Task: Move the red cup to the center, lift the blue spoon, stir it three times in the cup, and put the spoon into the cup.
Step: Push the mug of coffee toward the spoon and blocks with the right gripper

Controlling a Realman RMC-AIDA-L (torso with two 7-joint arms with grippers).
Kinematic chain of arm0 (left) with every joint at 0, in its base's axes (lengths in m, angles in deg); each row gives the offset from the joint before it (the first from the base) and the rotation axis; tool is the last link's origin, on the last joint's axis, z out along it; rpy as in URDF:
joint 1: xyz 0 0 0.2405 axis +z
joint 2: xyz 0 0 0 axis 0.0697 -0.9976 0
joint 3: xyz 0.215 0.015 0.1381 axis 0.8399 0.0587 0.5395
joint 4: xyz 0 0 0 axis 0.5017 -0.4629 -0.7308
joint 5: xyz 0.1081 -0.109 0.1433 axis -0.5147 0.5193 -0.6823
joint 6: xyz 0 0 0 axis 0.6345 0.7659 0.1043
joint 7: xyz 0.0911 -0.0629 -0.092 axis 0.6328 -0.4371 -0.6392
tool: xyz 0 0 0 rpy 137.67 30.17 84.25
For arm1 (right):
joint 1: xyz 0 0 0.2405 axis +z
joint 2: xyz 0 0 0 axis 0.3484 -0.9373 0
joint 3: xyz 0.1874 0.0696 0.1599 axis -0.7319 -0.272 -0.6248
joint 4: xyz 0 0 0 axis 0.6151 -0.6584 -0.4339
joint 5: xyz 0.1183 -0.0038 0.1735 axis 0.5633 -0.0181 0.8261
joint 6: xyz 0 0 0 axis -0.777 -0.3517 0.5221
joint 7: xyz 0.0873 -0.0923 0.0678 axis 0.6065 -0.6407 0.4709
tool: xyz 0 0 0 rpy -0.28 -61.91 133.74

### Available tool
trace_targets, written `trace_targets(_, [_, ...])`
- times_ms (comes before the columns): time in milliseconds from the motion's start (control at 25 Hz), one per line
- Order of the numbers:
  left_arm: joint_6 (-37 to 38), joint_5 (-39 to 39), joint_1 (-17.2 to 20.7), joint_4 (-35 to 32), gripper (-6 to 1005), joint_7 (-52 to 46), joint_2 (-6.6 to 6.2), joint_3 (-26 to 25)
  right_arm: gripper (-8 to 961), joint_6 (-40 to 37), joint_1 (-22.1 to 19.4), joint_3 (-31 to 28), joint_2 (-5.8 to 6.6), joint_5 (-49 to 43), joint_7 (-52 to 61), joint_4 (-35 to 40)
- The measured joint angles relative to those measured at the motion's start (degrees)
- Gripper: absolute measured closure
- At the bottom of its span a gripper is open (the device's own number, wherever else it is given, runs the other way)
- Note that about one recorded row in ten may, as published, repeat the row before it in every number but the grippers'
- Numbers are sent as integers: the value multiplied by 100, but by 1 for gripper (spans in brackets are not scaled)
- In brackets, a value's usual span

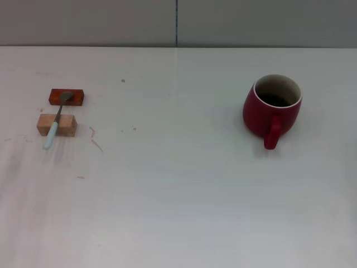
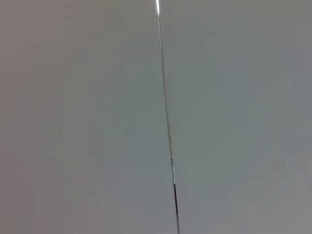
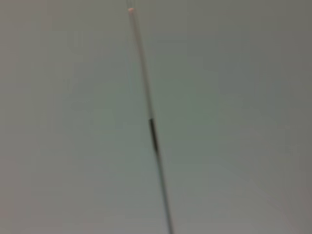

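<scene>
The red cup (image 1: 271,109) stands upright at the right of the white table (image 1: 178,195), its handle turned toward me and its inside dark. The blue spoon (image 1: 56,123) lies at the far left, its grey bowl resting on a small red-brown block (image 1: 66,97) and its pale blue handle across a tan wooden block (image 1: 56,125). Neither gripper shows in the head view. Both wrist views show only a plain grey wall with a thin vertical seam (image 2: 168,126).
A grey wall with a vertical seam (image 1: 177,22) runs behind the table's back edge. Small reddish marks (image 1: 96,142) dot the tabletop near the blocks.
</scene>
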Motion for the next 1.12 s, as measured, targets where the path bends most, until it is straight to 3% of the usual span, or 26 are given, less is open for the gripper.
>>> trace_targets(200, [0,1,0,8,155,-2,0,-1,947,694,398,745,-14,-4,0,-252])
trace_targets(400, [0,1,-8,13,155,-2,0,4,941,883,497,1034,-25,-257,0,-434])
trace_targets(1120, [0,1,-64,-2,155,-2,0,8,920,1055,614,1039,-27,-1116,42,-673])
